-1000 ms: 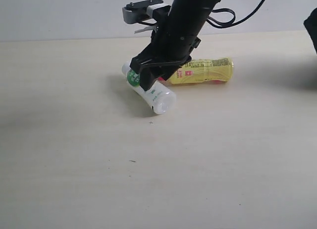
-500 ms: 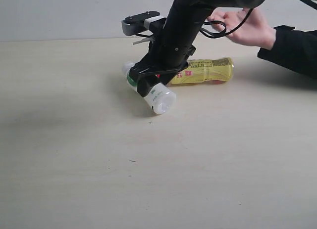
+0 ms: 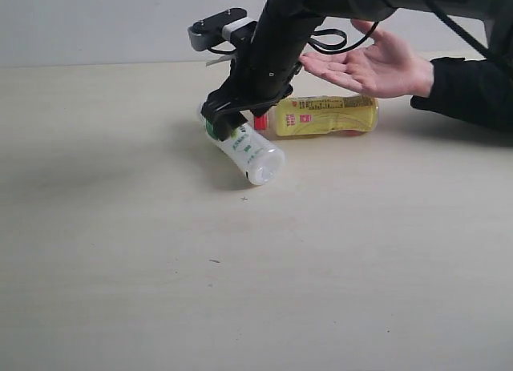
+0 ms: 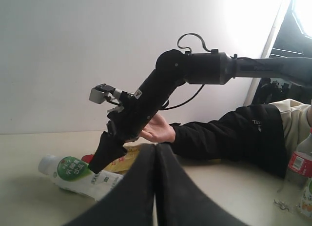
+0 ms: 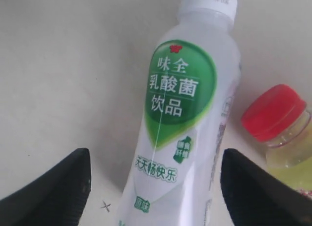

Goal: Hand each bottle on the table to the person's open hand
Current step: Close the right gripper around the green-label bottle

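A white-capped bottle with a green label [image 3: 250,151] [image 5: 181,113] [image 4: 80,176] lies on its side on the beige table [image 3: 120,251]. My right gripper [image 3: 227,122] [image 5: 155,189] is open and hangs just over it, one finger on each side and neither touching it. Behind it lies the yellow bottle [image 3: 329,114], its red cap [image 5: 274,112] toward the white bottle. The person's open hand [image 3: 365,66] [image 4: 158,131] is palm up above the yellow bottle. My left gripper [image 4: 156,150] is shut and empty, high over the table. The red-labelled clear bottle [image 4: 298,160] stands at the right edge of my left wrist view.
The person's black sleeve [image 3: 473,86] lies along the table's back right. Part of another bottle [image 4: 307,199] shows beside the red-labelled one. A pale wall [image 3: 96,22] runs behind the table's far edge.
The person's hand has come in from the right and now rests open, palm up, above the yellow bottle. My right gripper has come down slightly over the white bottle, which has not moved.
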`<state>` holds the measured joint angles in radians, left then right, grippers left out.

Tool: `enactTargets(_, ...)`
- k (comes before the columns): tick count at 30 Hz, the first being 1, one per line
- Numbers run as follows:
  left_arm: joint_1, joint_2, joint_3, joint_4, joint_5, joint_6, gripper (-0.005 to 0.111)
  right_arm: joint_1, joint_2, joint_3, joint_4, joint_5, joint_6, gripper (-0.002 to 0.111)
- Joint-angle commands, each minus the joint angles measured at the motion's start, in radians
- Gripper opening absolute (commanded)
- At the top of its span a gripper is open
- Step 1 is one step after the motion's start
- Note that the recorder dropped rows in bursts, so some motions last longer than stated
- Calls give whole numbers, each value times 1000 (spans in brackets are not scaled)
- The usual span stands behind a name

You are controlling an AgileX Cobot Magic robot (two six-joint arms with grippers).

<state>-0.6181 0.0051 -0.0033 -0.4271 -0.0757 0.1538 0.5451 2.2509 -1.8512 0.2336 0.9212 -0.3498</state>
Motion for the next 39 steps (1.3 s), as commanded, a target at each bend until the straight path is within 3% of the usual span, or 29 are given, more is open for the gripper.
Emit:
enactTargets(1, 0, -5, 3, 4, -3, -3, 0, 1, 36, -35, -15, -11, 16, 71)
enactTargets(39, 0, -5, 3, 4, -3, -3, 0, 25, 112, -40, 15, -56, -7, 70)
